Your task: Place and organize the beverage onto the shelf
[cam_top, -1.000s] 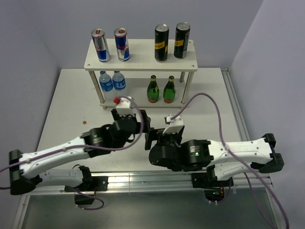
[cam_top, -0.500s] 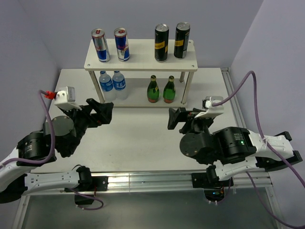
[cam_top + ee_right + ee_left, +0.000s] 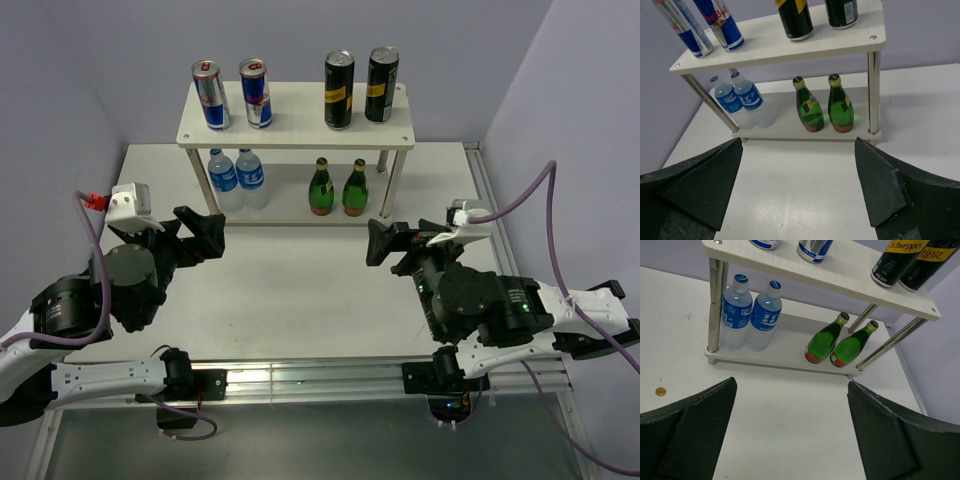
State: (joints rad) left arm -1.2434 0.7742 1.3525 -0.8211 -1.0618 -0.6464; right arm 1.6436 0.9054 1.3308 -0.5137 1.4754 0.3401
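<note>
The shelf (image 3: 295,115) stands at the table's back. On its top board are two silver-and-blue cans (image 3: 210,95) (image 3: 256,93) at the left and two black cans (image 3: 339,89) (image 3: 381,84) at the right, all upright. Two green bottles (image 3: 320,188) (image 3: 355,188) stand on the lower board; they also show in the right wrist view (image 3: 807,107) (image 3: 840,105). My left gripper (image 3: 205,235) (image 3: 791,385) is open and empty, in front of the shelf's left end. My right gripper (image 3: 385,245) (image 3: 798,142) is open and empty, in front of its right end.
Two clear water bottles with blue labels (image 3: 222,172) (image 3: 250,170) stand on the lower board's left half. A small brown coin-like spot (image 3: 660,391) lies on the table left of the shelf. Grey walls close in the table on three sides.
Both arms have drawn back from the table's middle, the left one to the left, the right one to the right. Both grippers now face the shelf, open. The drinks have not moved.
</note>
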